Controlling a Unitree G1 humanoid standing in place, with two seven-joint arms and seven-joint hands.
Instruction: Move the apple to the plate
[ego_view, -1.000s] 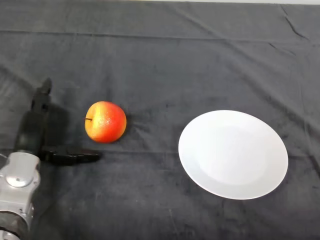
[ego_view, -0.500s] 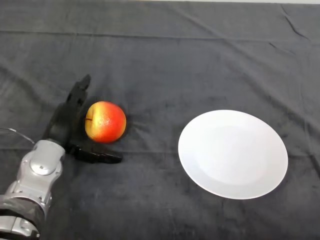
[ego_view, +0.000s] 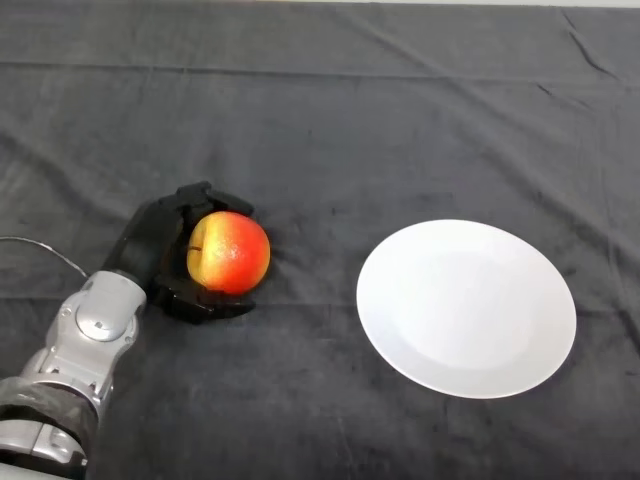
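here, dark cloth (ego_view: 400, 120), seemingly creased

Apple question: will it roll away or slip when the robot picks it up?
The apple is round, so it would probably roll if nudged loose on the flat cloth. Its skin looks smooth and shiny, so it may be a bit slippery. But the left hand curls round it at the back and front, which should likely keep it steady.
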